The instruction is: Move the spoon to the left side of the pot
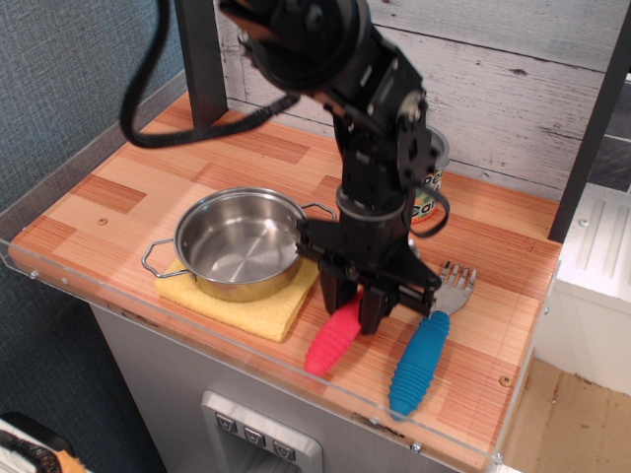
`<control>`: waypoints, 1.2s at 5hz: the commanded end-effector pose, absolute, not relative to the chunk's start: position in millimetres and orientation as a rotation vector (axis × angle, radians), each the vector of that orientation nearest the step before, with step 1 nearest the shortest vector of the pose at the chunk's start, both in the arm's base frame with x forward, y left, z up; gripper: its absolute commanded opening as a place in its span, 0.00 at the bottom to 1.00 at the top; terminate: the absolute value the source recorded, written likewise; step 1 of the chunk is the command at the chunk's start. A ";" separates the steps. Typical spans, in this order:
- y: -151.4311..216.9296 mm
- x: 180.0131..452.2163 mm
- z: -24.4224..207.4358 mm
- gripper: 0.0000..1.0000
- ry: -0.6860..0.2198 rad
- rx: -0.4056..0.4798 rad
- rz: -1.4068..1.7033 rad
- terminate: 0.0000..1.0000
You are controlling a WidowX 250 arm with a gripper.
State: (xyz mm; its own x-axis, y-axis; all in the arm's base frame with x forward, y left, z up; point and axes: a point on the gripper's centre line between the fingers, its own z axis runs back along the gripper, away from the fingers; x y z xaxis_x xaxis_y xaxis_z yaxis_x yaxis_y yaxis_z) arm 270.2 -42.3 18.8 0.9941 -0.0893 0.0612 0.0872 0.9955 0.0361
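Note:
The spoon has a ribbed red-pink handle pointing toward the table's front edge; its metal bowl is hidden under the gripper. My black gripper points down and is shut on the upper end of the spoon's handle, just right of the pot. The handle looks slightly shifted left. The steel pot with two wire loop handles sits on a yellow cloth left of the gripper.
A fork with a blue ribbed handle lies right of the spoon near the front edge. A printed tin can stands behind the arm. A clear acrylic lip runs along the table's front edge. A dark post stands at the back left.

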 end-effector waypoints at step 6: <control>65.9 251.5 102.1 0.00 -0.085 0.072 0.042 0.00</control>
